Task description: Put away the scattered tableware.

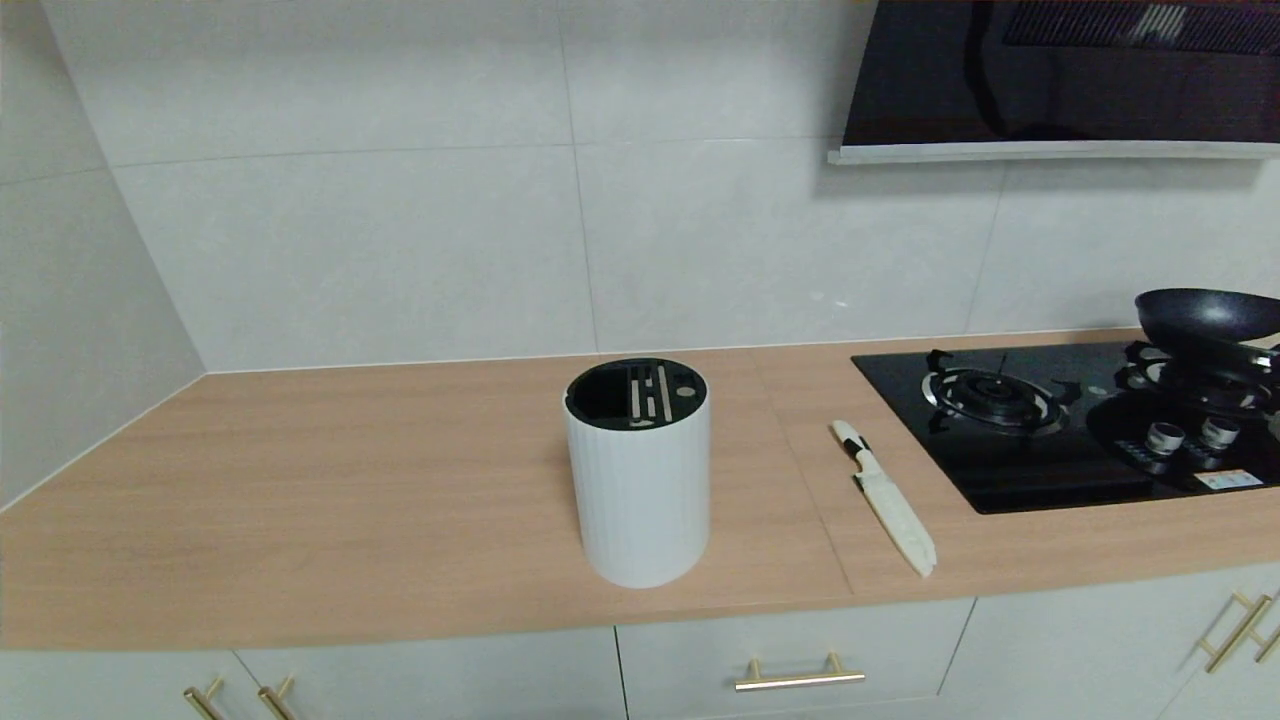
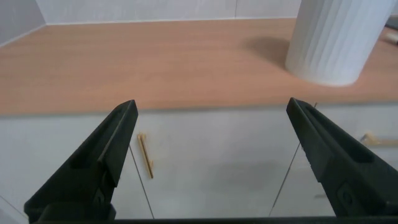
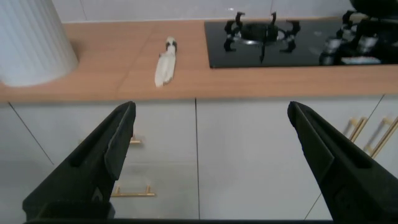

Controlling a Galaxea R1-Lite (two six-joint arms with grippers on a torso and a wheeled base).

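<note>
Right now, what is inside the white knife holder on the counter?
The white knife holder has a black top insert with narrow slots, a round hole and one larger opening. Nothing sticks out. Deeper down it is dark and hidden.

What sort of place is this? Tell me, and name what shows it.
Most likely a home kitchen: a gas hob with a pan on it, a hood above, and a wooden counter over cabinets.
</note>
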